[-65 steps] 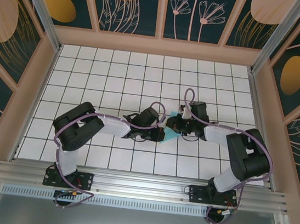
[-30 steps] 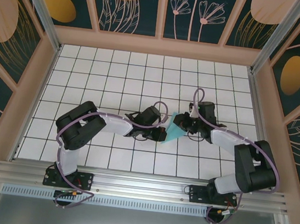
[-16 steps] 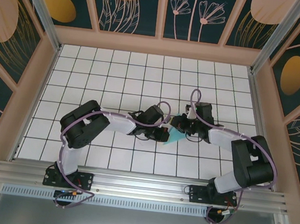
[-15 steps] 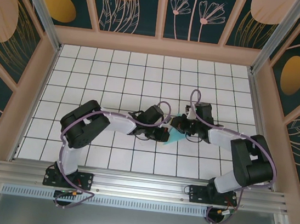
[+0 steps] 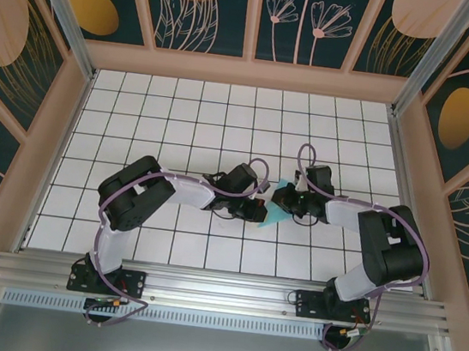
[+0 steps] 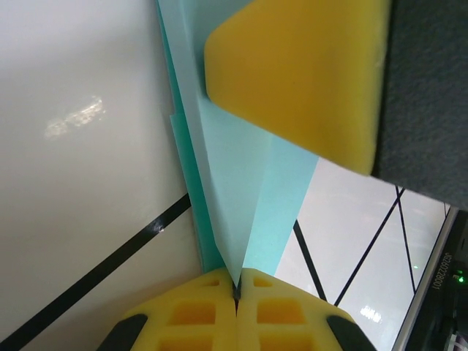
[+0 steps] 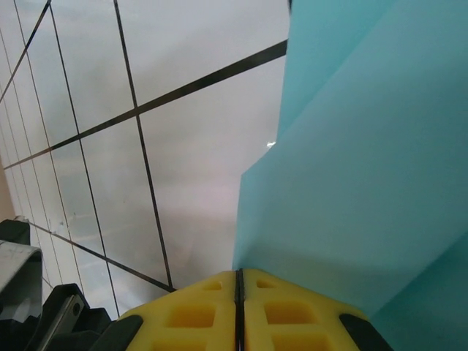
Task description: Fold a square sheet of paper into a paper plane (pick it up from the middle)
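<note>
The sheet of paper (image 5: 274, 217) is light turquoise and folded into narrow layered flaps; it stands off the tiles at the table's middle, between both grippers. My left gripper (image 5: 258, 210) comes from the left and is shut on it. In the left wrist view the folded paper (image 6: 241, 183) tapers down into the seam of my left gripper (image 6: 237, 285). One yellow right finger (image 6: 300, 66) lies against the paper's upper part. My right gripper (image 5: 280, 201) comes from the right. In the right wrist view its pads (image 7: 205, 314) meet, and the paper's (image 7: 365, 183) edge runs into the seam of my right gripper (image 7: 238, 281).
The white grid-tiled table (image 5: 182, 117) spreads all round. Wooden walls (image 5: 44, 142) with patterned panels close in the left, right and far sides. A metal rail (image 5: 219, 293) with both arm bases runs along the near edge.
The right gripper has moved slightly right and closed a little more. About as much paper shows between them. The left gripper keeps its hold.
</note>
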Motion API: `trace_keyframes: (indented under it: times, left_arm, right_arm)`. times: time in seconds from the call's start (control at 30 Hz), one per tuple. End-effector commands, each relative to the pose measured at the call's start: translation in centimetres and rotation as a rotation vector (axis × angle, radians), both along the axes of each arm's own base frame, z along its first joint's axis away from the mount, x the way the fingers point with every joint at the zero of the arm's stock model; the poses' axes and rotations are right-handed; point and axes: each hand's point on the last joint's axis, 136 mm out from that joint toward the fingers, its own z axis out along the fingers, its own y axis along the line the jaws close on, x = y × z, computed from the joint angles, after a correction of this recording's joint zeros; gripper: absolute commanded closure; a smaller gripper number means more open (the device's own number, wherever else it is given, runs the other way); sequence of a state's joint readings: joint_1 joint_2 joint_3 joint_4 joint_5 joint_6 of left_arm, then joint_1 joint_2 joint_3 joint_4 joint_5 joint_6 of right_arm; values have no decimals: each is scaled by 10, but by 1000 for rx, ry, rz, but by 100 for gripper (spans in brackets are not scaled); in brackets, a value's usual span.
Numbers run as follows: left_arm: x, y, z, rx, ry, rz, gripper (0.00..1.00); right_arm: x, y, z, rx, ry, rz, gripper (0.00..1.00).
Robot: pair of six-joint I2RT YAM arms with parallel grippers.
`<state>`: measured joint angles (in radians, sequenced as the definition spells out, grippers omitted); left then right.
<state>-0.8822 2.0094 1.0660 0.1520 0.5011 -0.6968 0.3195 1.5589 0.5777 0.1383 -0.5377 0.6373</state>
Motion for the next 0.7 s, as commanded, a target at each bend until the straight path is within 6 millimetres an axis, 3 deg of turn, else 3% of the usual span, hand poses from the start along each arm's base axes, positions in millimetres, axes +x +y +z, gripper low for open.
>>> trace_keyframes:
  times: [0.0, 0.2, 0.3, 0.5, 0.67]
  left_arm:
    - [-12, 13, -27, 84, 79, -13, 100]
    - [-9, 11, -17, 75, 52, -10, 85]
    - [-9, 9, -12, 58, 45, -19, 83]
    - [-11, 9, -14, 55, 49, -26, 97]
    - [-11, 9, -17, 59, 53, -31, 100]
  right_arm:
    - [-2, -15, -17, -64, 34, -30, 89]
    - [-3, -18, -17, -68, 29, -45, 89]
    - [-4, -23, -23, -92, 46, -55, 89]
    - [-7, -24, -27, -82, 56, -66, 89]
    - [-6, -20, -16, -46, 26, -56, 88]
